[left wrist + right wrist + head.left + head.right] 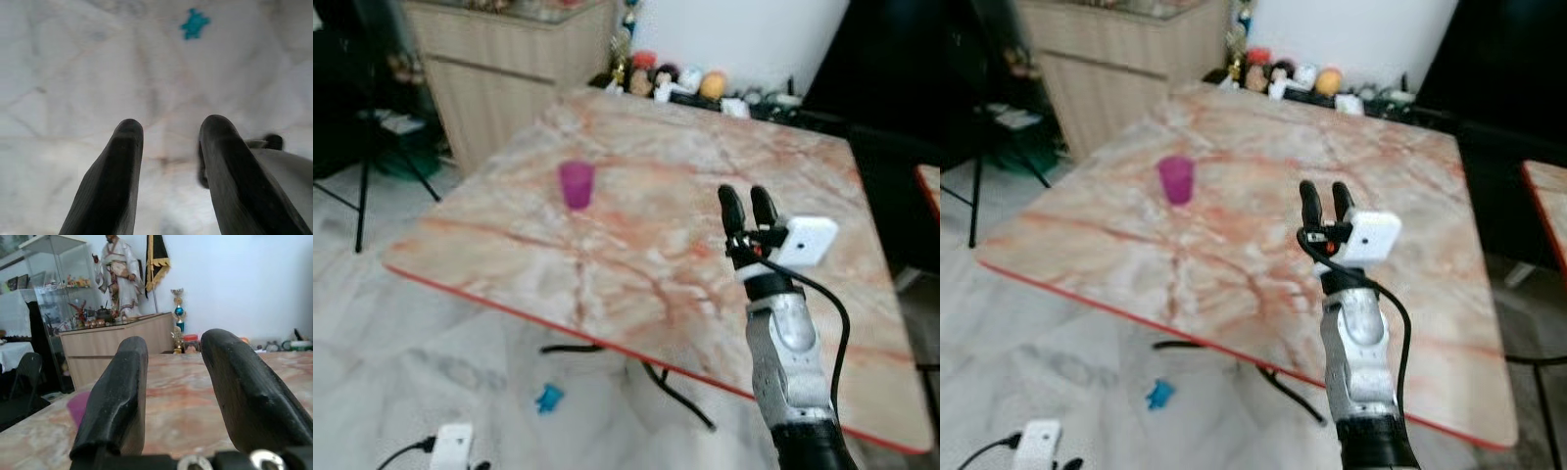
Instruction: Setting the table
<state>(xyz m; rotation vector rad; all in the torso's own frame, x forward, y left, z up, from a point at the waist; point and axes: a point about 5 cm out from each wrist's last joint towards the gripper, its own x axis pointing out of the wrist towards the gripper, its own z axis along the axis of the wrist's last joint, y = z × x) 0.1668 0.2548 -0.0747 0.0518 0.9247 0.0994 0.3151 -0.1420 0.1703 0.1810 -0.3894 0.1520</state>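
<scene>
We record a marble-patterned counter (646, 255) with a red edge, standing on a pale tiled floor (372, 392). Behind its far left corner stands a wooden sideboard (499, 78), and a row of small ornaments (675, 78) lines the wall just past the far edge. The right arm is raised over the near right part of the counter, fingers pointing up; the right tool (749, 208) holds nothing and its fingers stand slightly spread, a gap showing between them in the right wrist view. The left tool (168, 147) hangs over the floor, likewise spread and holding nothing. A purple cup (576, 184) stands upright on the left half of the counter, well apart from the right tool. On the floor under the near edge lies a small blue object (548, 398).
</scene>
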